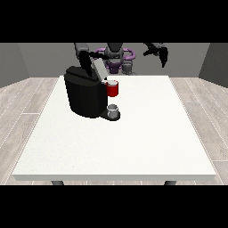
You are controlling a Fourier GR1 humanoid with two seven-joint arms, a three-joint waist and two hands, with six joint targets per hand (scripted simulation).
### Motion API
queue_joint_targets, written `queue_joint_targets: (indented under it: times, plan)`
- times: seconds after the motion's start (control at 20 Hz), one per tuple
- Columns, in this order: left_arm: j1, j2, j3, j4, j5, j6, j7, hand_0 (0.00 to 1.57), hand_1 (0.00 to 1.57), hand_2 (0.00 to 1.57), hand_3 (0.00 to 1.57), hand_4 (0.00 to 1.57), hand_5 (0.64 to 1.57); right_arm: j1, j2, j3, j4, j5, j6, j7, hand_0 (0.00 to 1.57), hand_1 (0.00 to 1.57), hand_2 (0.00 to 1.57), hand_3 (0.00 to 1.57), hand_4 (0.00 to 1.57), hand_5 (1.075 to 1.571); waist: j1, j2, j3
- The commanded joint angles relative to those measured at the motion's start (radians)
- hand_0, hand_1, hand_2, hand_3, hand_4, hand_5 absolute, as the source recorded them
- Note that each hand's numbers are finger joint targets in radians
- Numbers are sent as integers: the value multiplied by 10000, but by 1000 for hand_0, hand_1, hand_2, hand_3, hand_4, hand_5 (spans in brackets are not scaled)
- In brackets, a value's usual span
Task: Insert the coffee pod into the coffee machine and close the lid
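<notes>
A black coffee machine (84,95) stands on the white table (133,142), left of centre. Its grey lid (98,69) is raised and slants up and back. A red pod holder (112,89) sticks out of the machine's front, with a pale top that may be the coffee pod; I cannot tell. Below it a small grey cup (113,110) sits on the machine's base. The hand at the view's left (84,61) hangs just behind the machine's top, close beside the raised lid. The hand at the view's right (159,51) is held high past the table's far edge, fingers spread and holding nothing.
The robot's torso (115,58) stands behind the table's far edge. Bare tabletop stretches in front of and to the right of the machine. Wooden floor surrounds the table.
</notes>
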Motion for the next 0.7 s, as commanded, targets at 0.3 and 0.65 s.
queue_joint_targets:
  times: [0.3, 0.65]
  plan:
    - [28, 112, -148, -740, -51, 399, 434, 0, 0, 0, 0, 352, 1571, -1338, -363, 304, 527, 392, 303, -155, 0, 0, 0, 0, 214, 1571, 71, 704, 23]
    - [284, 67, -281, -563, -135, 353, 29, 0, 0, 0, 0, 358, 1571, -2254, -302, 544, 357, 654, 76, 502, 0, 0, 0, 0, 0, 1571, 514, 787, 22]
